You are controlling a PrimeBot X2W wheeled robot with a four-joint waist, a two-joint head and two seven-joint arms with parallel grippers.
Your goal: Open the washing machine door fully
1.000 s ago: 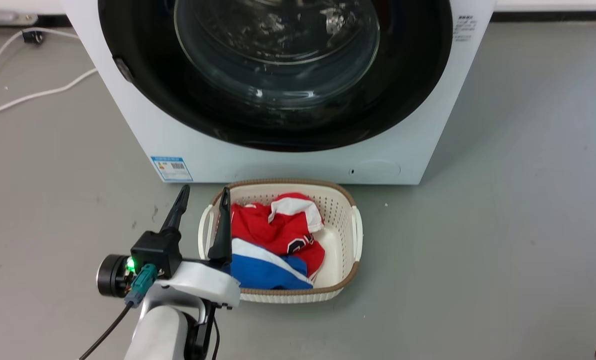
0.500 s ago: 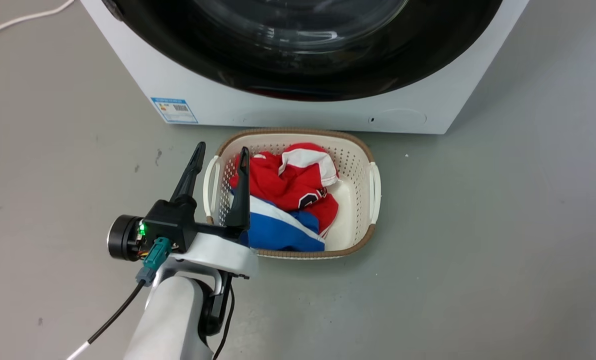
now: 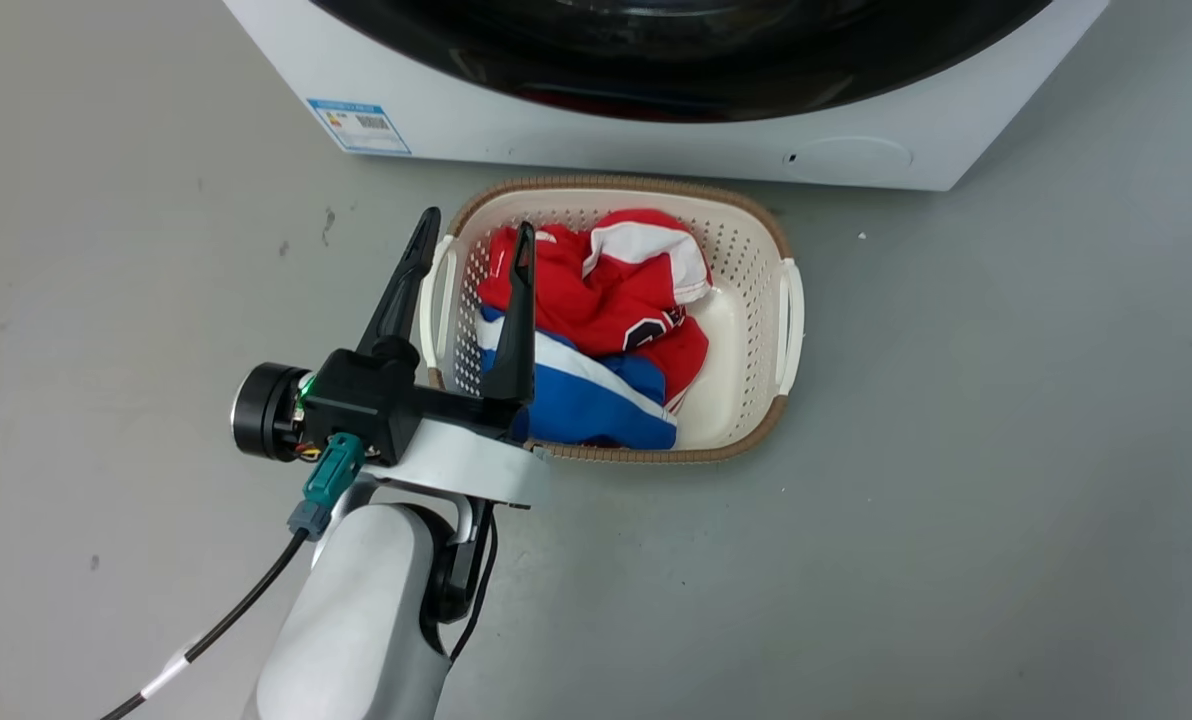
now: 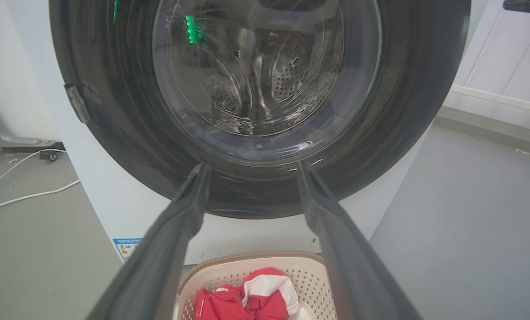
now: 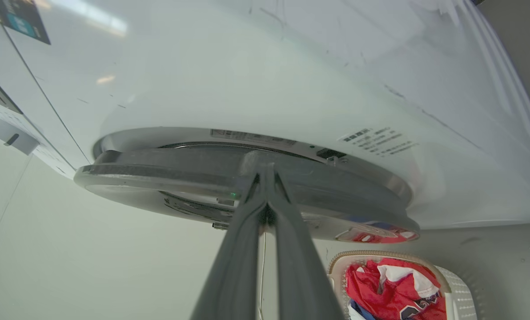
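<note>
The washing machine door (image 5: 167,171), mid-frame, looks barely cracked from the washing machine (image 5: 247,66). The right gripper (image 5: 265,171) is closed at its rim and the left gripper (image 3: 477,222), lower left, is open. The full swing remains.

Your washing machine door (image 4: 114,133), glossy black with a clear bulging window, sits at 12 o'clock on the white washing machine (image 3: 596,145), barely cracked at most.

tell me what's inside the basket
Crumpled red-and-white clothing lies on blue-and-white clothing in the basket, with its cream bottom bare at one side. Anything under the clothes is hidden, and a finger of the left gripper covers part of the pile.
</note>
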